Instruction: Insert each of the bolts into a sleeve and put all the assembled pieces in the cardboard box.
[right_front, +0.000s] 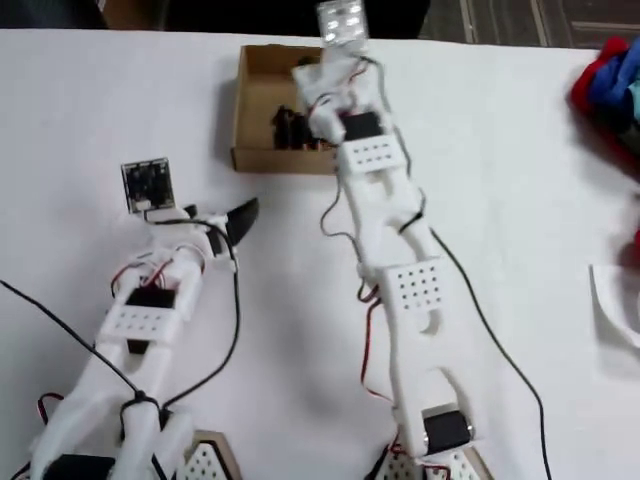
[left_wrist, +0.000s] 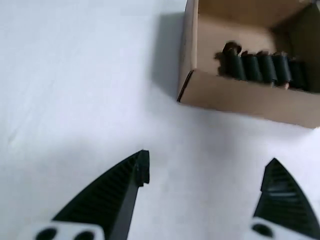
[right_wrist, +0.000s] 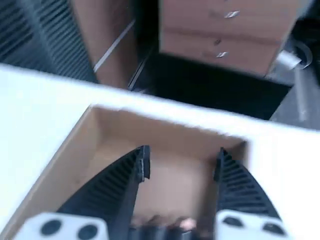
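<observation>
Cardboard box lies below the gaping, empty right pincer; left pincer gapes nearby.

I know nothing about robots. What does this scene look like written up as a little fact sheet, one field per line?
Surface: white table
Container: cardboard box, open-topped, at the far side of the table
Contents: a row of dark assembled pieces along the box's near wall
Left hand: left hand open and empty, over bare table short of the box
Right hand: right hand open and empty, over the inside of the box
Progress: several pieces already lie in the box
</observation>
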